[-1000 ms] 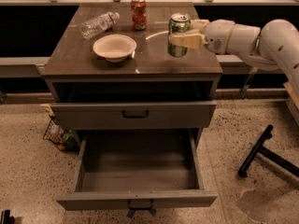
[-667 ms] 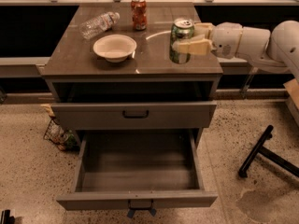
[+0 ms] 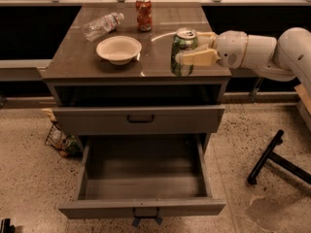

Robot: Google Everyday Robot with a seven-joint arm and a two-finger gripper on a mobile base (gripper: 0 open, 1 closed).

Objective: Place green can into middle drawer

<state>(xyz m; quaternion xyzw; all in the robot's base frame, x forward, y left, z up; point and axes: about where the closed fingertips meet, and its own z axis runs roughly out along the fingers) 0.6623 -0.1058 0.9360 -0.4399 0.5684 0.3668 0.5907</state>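
The green can, with a silver top, is held upright in my gripper at the front right of the cabinet top, close to its front edge. The gripper comes in from the right on a white arm, and its pale fingers are shut on the can's sides. The middle drawer is pulled fully open below and in front, plain grey inside with nothing in it. The can is above and behind the drawer's opening.
A white bowl, a lying plastic bottle and a red-orange can are on the cabinet top. A shallower shut drawer front with a black handle sits above the open drawer. Black chair legs stand at the right and a wire basket at the left.
The gripper has carried the green can from the middle right of the cabinet top toward the front edge. The open drawer and the other objects have not moved.
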